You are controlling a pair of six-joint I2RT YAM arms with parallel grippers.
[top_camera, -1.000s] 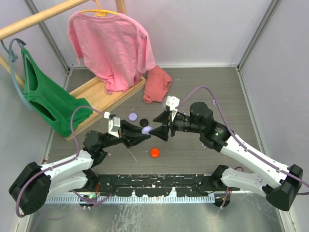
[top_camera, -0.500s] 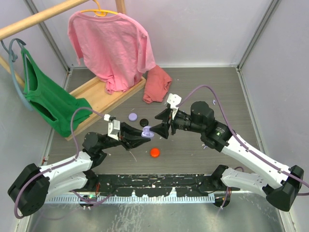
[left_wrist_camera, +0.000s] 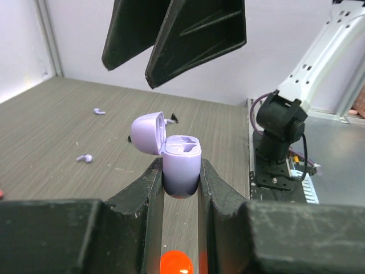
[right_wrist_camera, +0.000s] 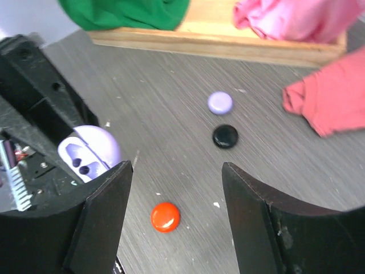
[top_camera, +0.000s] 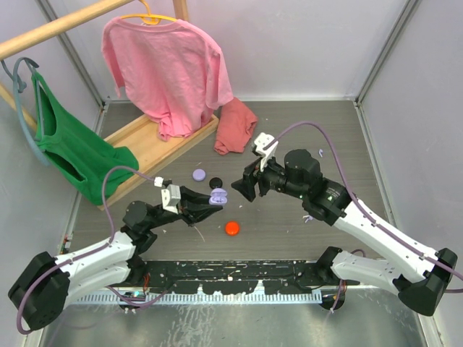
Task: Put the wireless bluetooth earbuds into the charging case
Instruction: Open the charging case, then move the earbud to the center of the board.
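My left gripper (top_camera: 214, 198) is shut on a lavender charging case (top_camera: 218, 194) and holds it above the table with its lid flipped open. In the left wrist view the case (left_wrist_camera: 181, 162) sits upright between the fingers (left_wrist_camera: 149, 188), and its sockets look empty. My right gripper (top_camera: 243, 187) is open and empty, just right of the case. The right wrist view shows the case (right_wrist_camera: 88, 153) at the left. Three tiny lavender earbuds (left_wrist_camera: 84, 158) (left_wrist_camera: 98, 111) lie on the table beyond the case.
An orange-red puck (top_camera: 232, 228), a black puck (right_wrist_camera: 225, 136) and a lavender puck (top_camera: 199, 174) lie near the case. A red cloth heap (top_camera: 235, 126) and a wooden rack base (top_camera: 155, 141) with pink and green garments stand at the back left.
My right gripper has drawn back and to the right, away from the case. The case's lid now stands open. My left gripper still holds the case.
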